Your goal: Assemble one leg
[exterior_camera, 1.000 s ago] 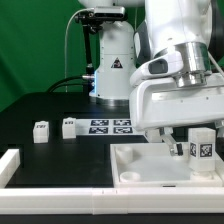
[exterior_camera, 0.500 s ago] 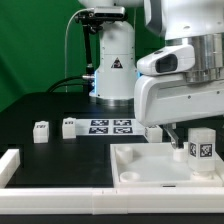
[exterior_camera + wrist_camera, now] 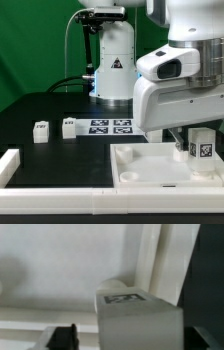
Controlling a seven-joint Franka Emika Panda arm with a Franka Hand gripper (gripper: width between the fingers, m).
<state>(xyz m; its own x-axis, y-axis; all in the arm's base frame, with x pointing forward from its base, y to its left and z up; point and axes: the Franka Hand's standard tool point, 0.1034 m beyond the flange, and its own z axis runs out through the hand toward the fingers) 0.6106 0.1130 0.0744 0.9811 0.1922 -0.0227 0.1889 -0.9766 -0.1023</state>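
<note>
— Where is the leg [image 3: 202, 146] found?
— It is seen upright, long axis vertical, at the corner of the tabletop [image 3: 140, 165] lying at four o'clock in the exterior view, just at four o'clock of the gripper [image 3: 184, 140]
— And the jaws?
— They are spread; in the wrist view a gap is left only to the left of the leg. Little room is judged to be given by the raised rim beside it
</note>
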